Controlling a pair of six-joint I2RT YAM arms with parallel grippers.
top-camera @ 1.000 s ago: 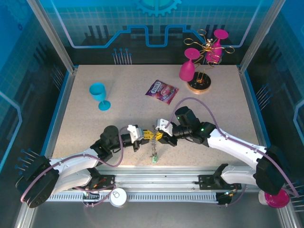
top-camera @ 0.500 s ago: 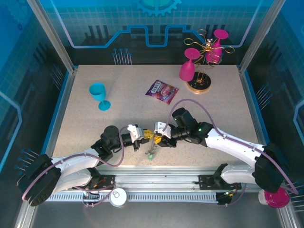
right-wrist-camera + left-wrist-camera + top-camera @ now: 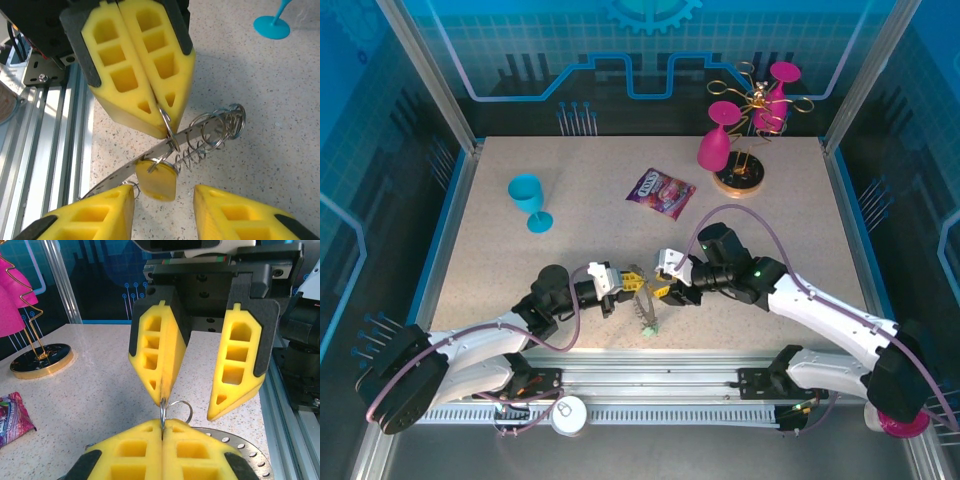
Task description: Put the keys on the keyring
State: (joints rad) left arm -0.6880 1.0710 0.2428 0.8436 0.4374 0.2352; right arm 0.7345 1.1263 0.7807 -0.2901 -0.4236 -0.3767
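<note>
Stretches the left arm (image 3: 480, 345) and right arm (image 3: 820, 305) inward, low and nearly flat, wrists aimed at each other near the front middle; clamps the left claw (image 3: 162, 427) fully together, pads flush; holds the right claw (image 3: 163, 192) parted, fingers (image 3: 235, 215) well apart, tip to tip with the other.

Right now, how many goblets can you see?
3. A blue goblet stands upright on the table's left side; two pink goblets hang upside down on the gold wire stand at the far right. A pink shape beside the right arm's base might be another.
</note>
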